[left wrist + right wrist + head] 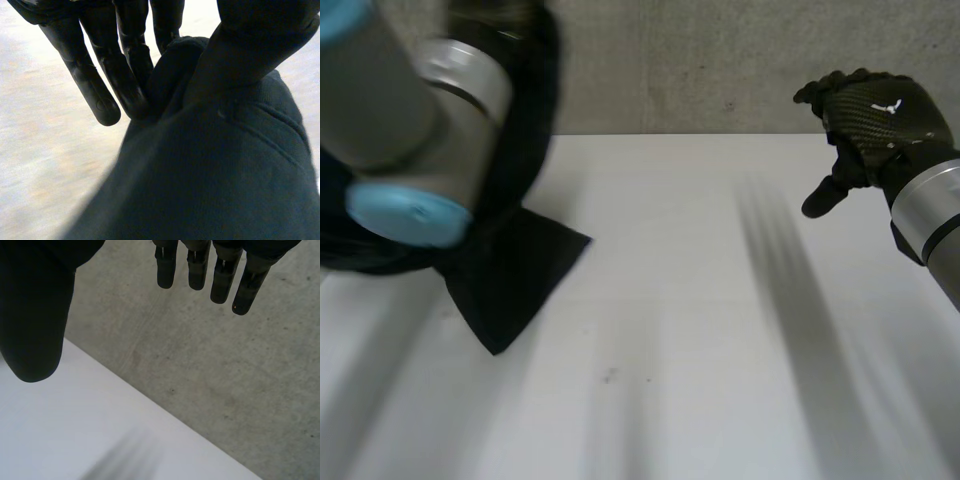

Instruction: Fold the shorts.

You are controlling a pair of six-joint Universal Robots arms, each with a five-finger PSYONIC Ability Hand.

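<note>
The dark shorts (510, 280) hang from my raised left arm (410, 110) at the table's left, with one pointed corner resting on the white table (700, 330). In the left wrist view my left hand (95, 85) pinches a bunched fold of the shorts (225, 175) between its fingers and its thumb (250, 45); a seam runs across the cloth below. My right hand (875, 120) hovers at the far right, well away from the shorts. Its fingers (200, 265) are straight and hold nothing.
A grey concrete wall (720, 60) stands right behind the table's far edge. In the right wrist view that edge (150, 405) runs below my right hand's fingertips. Bare white tabletop stretches between the shorts and the right arm (930, 230).
</note>
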